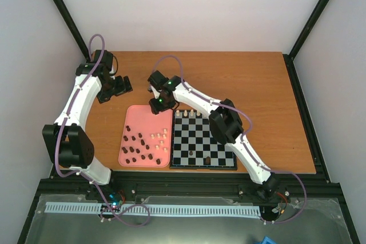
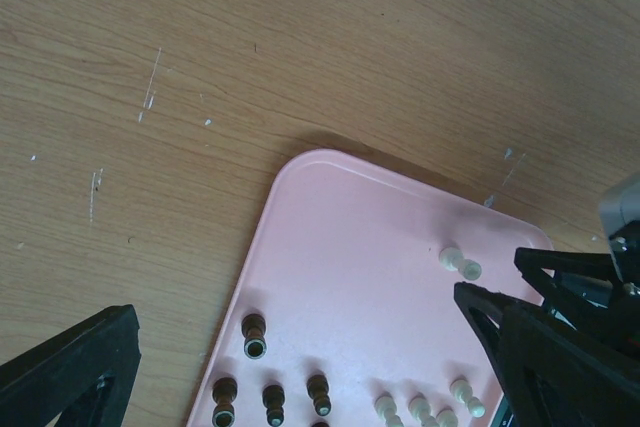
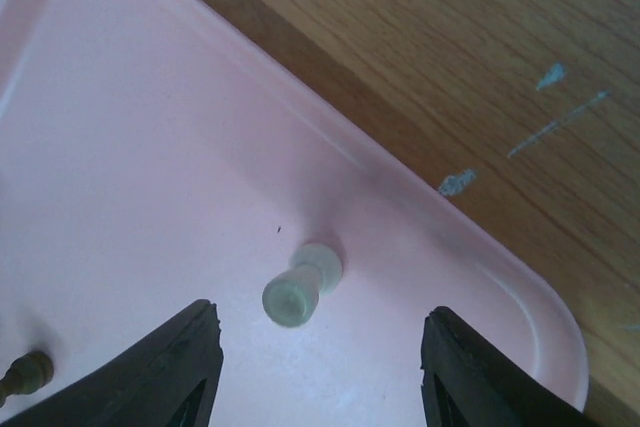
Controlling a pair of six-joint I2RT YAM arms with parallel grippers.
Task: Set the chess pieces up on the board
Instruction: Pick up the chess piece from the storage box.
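The pink tray holds several dark brown pieces and several cream pieces. The board lies right of it, with a few cream pieces on its far row and two dark pieces near its front. My right gripper is open over the tray's far right corner. In the right wrist view its jaws straddle one upright cream piece without touching it. My left gripper is open and empty beyond the tray's far left corner.
The tray's raised rim runs just beyond the cream piece. In the left wrist view, dark pieces and cream pieces stand in rows on the tray. Wooden table extends behind and to the right.
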